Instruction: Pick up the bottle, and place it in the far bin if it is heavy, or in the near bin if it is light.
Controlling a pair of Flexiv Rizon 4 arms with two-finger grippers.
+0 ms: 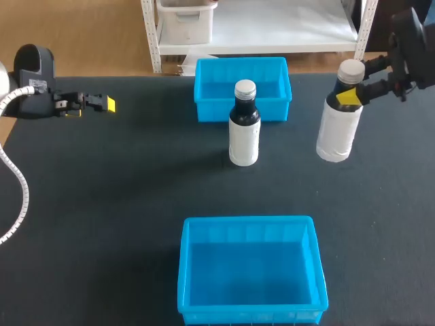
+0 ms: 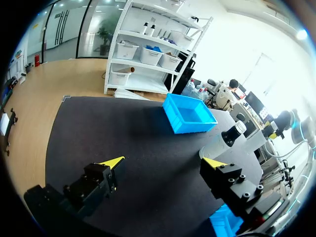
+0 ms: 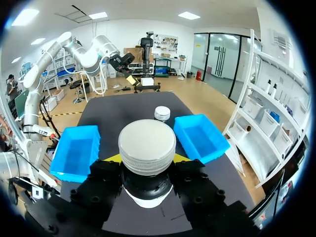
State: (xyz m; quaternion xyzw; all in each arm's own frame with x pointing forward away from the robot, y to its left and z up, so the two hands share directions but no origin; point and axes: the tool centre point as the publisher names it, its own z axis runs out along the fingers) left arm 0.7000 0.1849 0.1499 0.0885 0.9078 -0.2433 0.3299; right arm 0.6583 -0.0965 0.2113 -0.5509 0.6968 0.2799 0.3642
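— Head view first: where is the bottle [image 1: 338, 115]?
— At the far right of the table [image 1: 136, 190], upright, with a white label, a dark shoulder and a pale cap. The right gripper [image 1: 348, 95] comes in from the right and pinches it at the neck, just under the cap.
— Does the right wrist view confirm that?
— Yes. The cap sits squarely between the two fingers, with a yellow tip showing on either side of the neck and both pressed against it.
— Is its base off the table?
— I cannot tell from these views.
— What about the bins?
— The far bin [image 1: 272, 110] is at the far edge, near the middle. The near bin [image 1: 251, 314] is at the near edge, also near the middle. Both are bright blue and well apart from the held bottle.
— Is that another bottle in the middle?
— Yes, a second bottle [image 1: 244, 123], dark with a white label and a silvery cap. It stands upright just on the near side of the far bin, left of the held one.
— And the left gripper [image 1: 102, 103]?
— It is at the far left, away from everything. The left wrist view shows its fingers spread wide, with only the black table between them.
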